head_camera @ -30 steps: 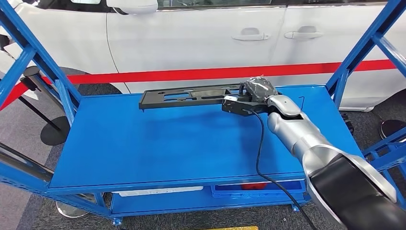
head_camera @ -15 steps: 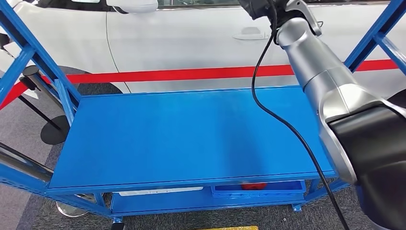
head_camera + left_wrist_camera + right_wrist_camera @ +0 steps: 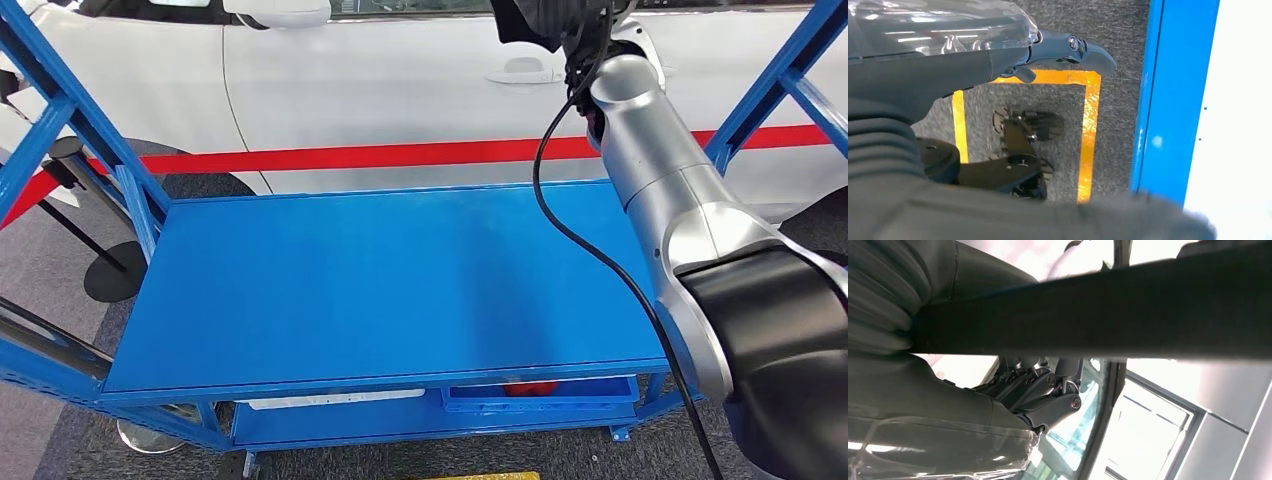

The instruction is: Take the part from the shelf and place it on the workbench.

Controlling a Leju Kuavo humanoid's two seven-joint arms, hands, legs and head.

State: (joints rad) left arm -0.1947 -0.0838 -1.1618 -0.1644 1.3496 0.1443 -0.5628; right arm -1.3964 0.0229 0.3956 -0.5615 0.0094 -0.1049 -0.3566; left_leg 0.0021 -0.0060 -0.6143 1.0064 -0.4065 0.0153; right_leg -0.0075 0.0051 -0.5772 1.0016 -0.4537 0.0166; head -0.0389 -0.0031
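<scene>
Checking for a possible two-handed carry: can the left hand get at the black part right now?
Probably not. The left hand hangs low over the carpeted floor, beside the blue shelf edge, while the right hand holds the black part high above the shelf top, well out of its way.

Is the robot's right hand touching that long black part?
Touching. In the right wrist view, the long black part lies pressed right across the right hand, its dark fingers curled up beneath the bar.
</scene>
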